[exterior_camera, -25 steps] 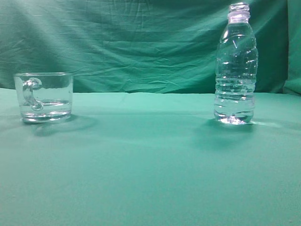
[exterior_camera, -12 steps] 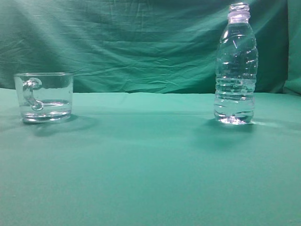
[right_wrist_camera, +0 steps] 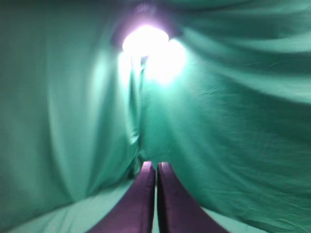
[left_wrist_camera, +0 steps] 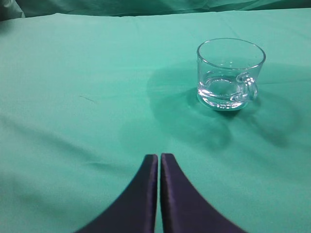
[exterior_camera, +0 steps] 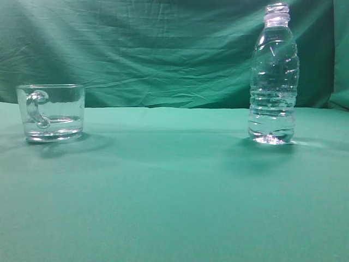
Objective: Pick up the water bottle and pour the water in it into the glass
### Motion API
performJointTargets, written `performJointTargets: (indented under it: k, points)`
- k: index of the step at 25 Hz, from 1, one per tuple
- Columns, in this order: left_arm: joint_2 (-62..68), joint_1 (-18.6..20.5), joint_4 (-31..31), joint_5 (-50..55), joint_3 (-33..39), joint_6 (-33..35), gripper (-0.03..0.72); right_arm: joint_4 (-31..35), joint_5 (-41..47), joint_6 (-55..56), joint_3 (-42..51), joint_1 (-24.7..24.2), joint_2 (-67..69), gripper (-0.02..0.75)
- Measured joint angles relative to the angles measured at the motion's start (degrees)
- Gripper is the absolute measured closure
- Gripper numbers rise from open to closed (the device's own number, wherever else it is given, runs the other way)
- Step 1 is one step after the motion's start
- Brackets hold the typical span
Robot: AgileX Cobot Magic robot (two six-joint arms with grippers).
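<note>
Green cloth [exterior_camera: 174,191] covers the table and hangs as a wrinkled backdrop behind it; all positions below are taken from the water bottle.

Water bottle [exterior_camera: 274,76]: stands upright on the cloth at the right of the exterior view, uncapped, threaded neck at top. Seen in the exterior view only; neither wrist view shows it. The water [exterior_camera: 271,117] fills the ribbed lower body, its surface line lying about halfway up the bottle.

Glass [exterior_camera: 51,112]: well apart from the bottle, far to its left on the same cloth, upright, at about the same depth. A shallow layer of clear liquid sits in its bottom. In the exterior view the handle faces the camera at the glass's left side. The left wrist view looks down into the glass [left_wrist_camera: 229,74] and shows the open rim and the handle on the right side.

Left gripper [left_wrist_camera: 159,162]: dark fingers pressed together, nothing between them, hanging over bare cloth short of the glass. Not visible in the exterior view.

Right gripper [right_wrist_camera: 156,170]: fingers likewise closed on nothing, facing draped cloth and a bright glare [right_wrist_camera: 146,41]. Wrist view only.
</note>
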Motion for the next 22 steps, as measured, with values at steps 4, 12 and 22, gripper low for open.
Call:
performJointTargets:
  k: [4, 12, 22]
  points:
    - [0.00, 0.00, 0.00, 0.00, 0.00, 0.00, 0.688, 2.60, 17.35, 3.89, 0.35, 0.00, -0.03, 0.738]
    - [0.00, 0.00, 0.00, 0.00, 0.00, 0.00, 0.688, 45.78, 37.42, -49.50, 9.92, 0.00, -0.13, 0.738]
    - [0.00, 0.00, 0.00, 0.00, 0.00, 0.00, 0.688, 81.34, 45.33, -95.19, 24.62, 0.00, -13.97, 0.738]
